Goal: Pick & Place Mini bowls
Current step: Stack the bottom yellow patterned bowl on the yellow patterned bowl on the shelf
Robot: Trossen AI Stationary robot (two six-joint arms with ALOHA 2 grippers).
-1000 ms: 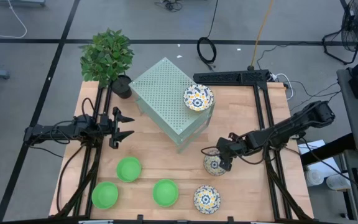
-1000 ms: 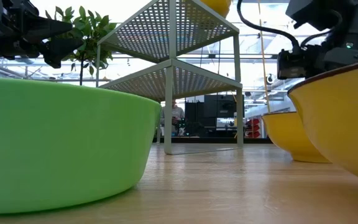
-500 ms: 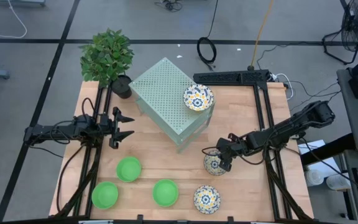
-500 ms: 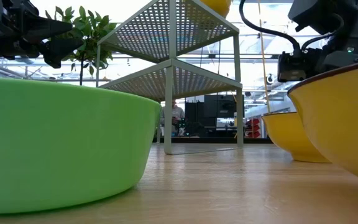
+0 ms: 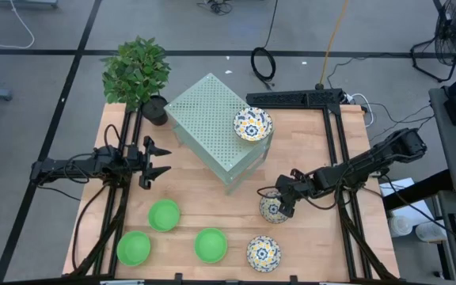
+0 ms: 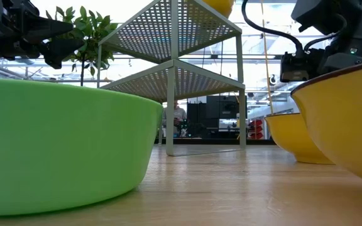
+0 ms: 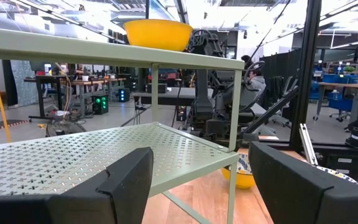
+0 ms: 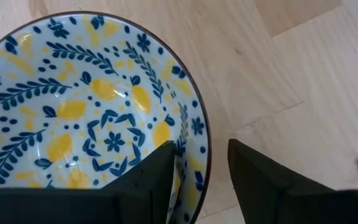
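Nothing has shifted since a second ago: the right gripper [image 5: 282, 207] straddles the rim of a floral mini bowl [image 5: 272, 209] at four o'clock of the perforated box [image 5: 216, 127]; the left gripper [image 5: 161, 159], spread, idles at nine o'clock.

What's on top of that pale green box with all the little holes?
One floral bowl sits on the perforated box, near its corner. The rest of the top looks bare. From above, the top hides whatever is on the shelf underneath.

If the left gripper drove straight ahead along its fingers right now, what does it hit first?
Probably the pale green perforated shelf unit: the open left gripper faces its lower shelf, with nothing between them. Depth is hard to judge.
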